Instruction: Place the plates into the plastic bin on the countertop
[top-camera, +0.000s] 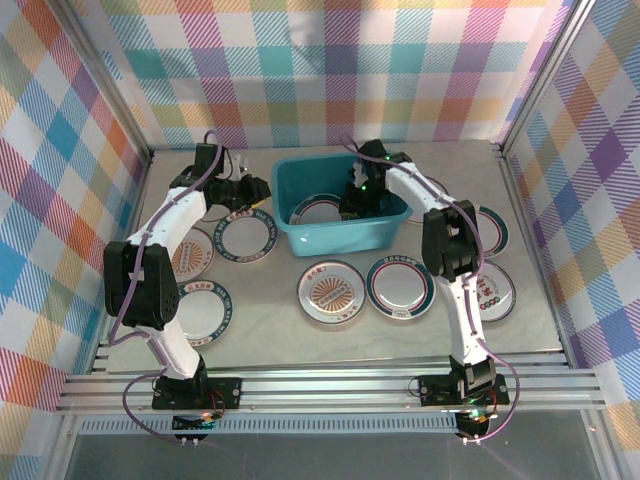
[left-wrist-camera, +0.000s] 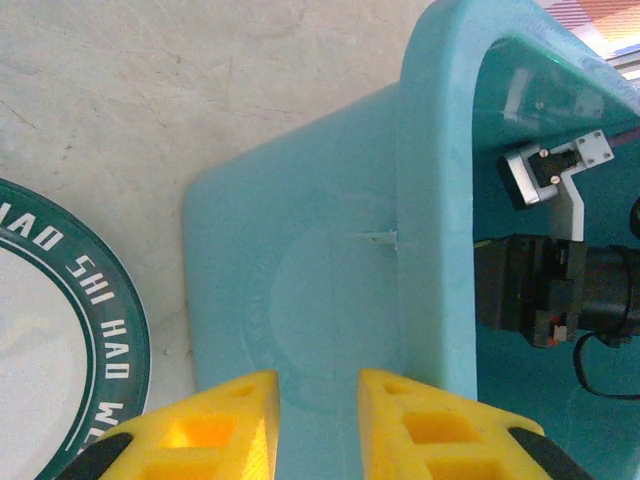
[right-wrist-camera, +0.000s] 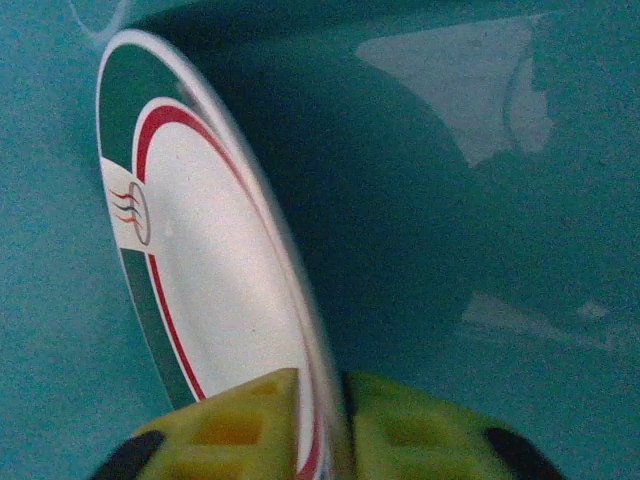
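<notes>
One plate (right-wrist-camera: 210, 280) pinched in right gripper (right-wrist-camera: 322, 402) inside bin (right-wrist-camera: 480, 250) — left gripper (left-wrist-camera: 318, 402) apparently parted, empty.

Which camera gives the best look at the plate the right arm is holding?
The right wrist view: the plate is close up, its edge pinched in the right end effector, markings clear. The top view shows it small inside the bin, partly behind the arm. The left wrist view faces the bin's outer wall.
</notes>
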